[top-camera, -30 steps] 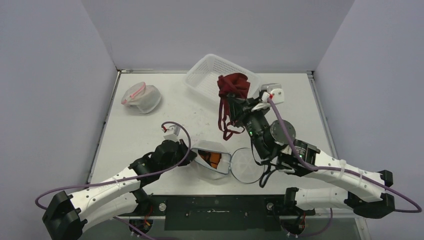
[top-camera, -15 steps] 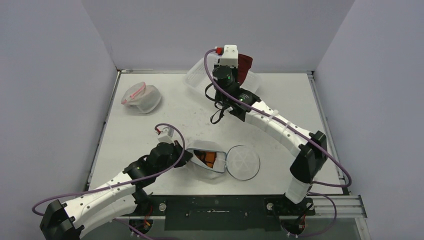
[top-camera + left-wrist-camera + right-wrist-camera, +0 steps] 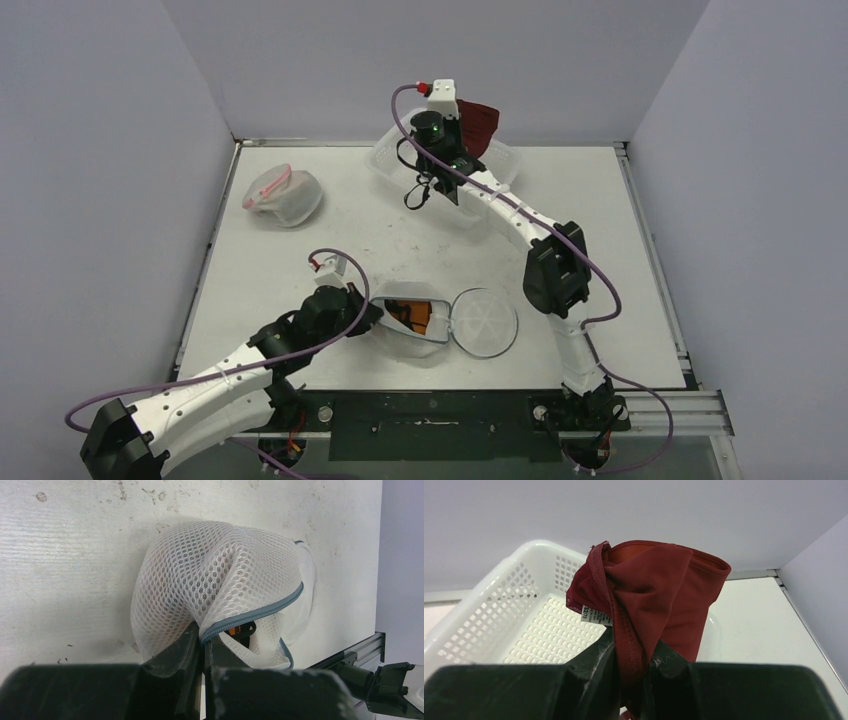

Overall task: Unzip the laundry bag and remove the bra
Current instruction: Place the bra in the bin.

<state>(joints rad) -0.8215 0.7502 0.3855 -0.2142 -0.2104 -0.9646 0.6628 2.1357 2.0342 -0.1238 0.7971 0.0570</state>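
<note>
White tabletop, grey-walled cell: right end effector nearly shut on dark-red fabric bra above far white perforated plastic basket; left end effector pinched shut on zip edge of near white mesh laundry bag; risk: dangling straps may snag basket rim at release.

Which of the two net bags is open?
The grey-zippered bag at the front, pinched by the left gripper: its round flap lies folded open, something orange showing inside. The pink-trimmed bag at the back left shows no opening.
</note>
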